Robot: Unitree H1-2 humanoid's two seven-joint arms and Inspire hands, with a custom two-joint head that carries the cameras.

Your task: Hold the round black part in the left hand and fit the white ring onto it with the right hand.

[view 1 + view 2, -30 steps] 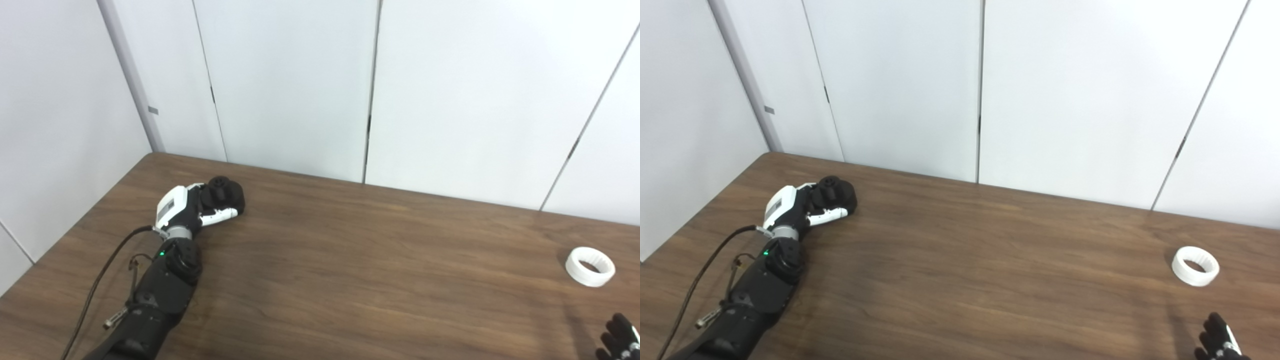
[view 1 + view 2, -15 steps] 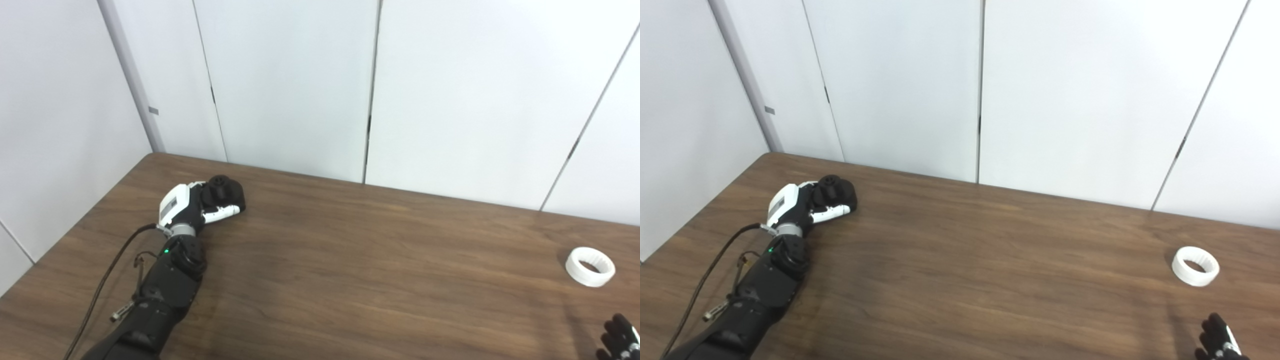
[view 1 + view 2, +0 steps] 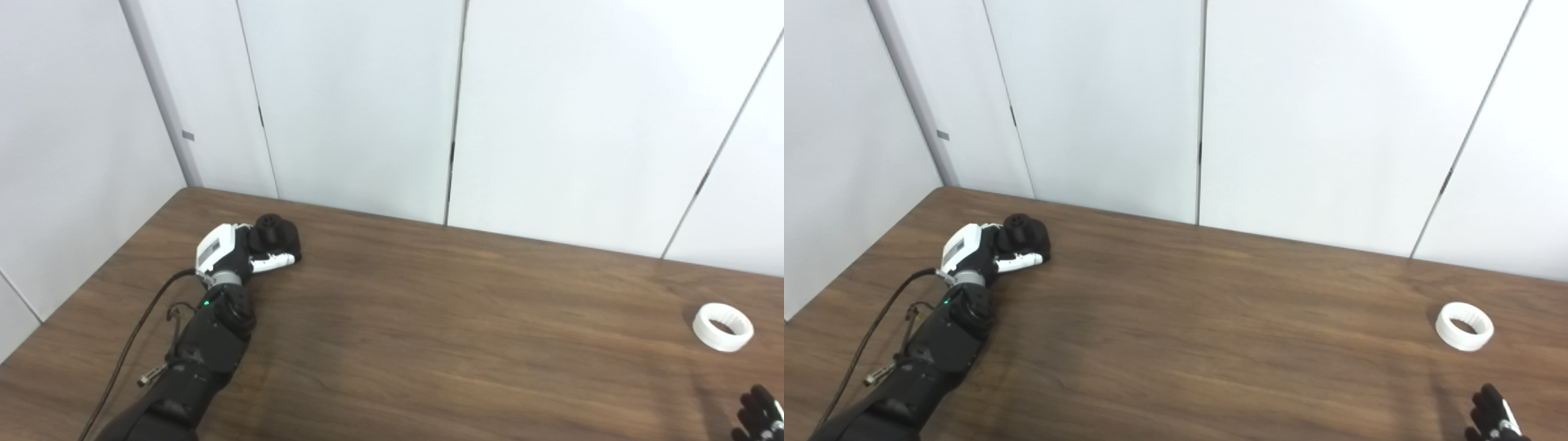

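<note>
No writing can be read on anything. There is one round black part (image 3: 278, 233) and one white ring (image 3: 723, 326), both on the wooden bench (image 3: 429, 331). The left hand (image 3: 236, 254) is wrapped around the black part at the bench's far left corner, gripping it, white thumb lying along its near side. The ring lies flat near the bench's right edge, well apart from the black part. The right hand (image 3: 1494, 421) shows only dark fingertips just nearer than the ring, not touching it; open or closed, I cannot tell.

Desk (image 3: 429, 343): dark wood grain, set against white panels.
White ring (image 3: 723, 326): laid flat near the right edge.
Round black part (image 3: 278, 234): seen at the far left corner.
</note>
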